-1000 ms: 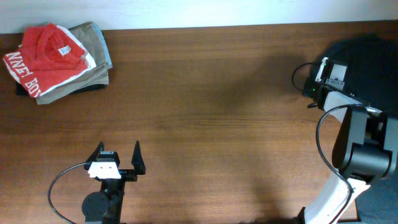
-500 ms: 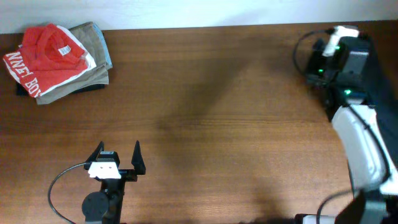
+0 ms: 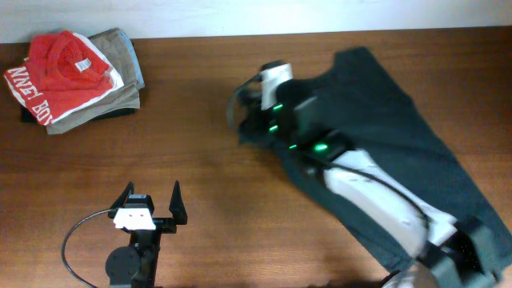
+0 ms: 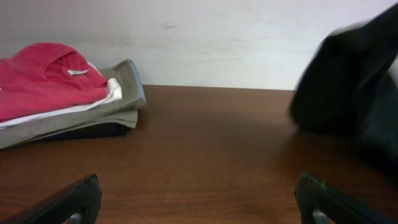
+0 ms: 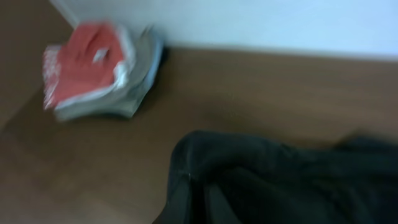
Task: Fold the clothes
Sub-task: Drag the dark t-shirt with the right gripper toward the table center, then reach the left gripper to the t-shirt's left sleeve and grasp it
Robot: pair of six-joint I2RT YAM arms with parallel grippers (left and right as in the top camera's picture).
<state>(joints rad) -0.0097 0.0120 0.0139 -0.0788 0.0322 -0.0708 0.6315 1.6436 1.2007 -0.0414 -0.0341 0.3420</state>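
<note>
The clothes [image 3: 400, 136], a large very dark T-shirt, trail in a long diagonal from the table's right front corner to its back middle. My right gripper [image 3: 254, 120] is shut on the shirt's leading edge and holds it above the wood. In the right wrist view the dark fabric [image 5: 280, 180] bunches beyond the fingers. My left gripper [image 3: 152, 192] rests near the front left, open, with only bare wood between its fingers [image 4: 74, 199]. In the left wrist view the shirt [image 4: 348, 81] hangs at the far right.
A folded pile sits at the back left corner: a red shirt with white lettering [image 3: 60, 68] on a khaki garment [image 3: 120, 60]. The same pile [image 4: 62, 99] lies to the left ahead of my left gripper. The white wall runs along the table's back edge.
My right arm has swung from the far right edge to the back middle of the table, dragging the dark shirt out across the wood. The left arm has stayed still.
</note>
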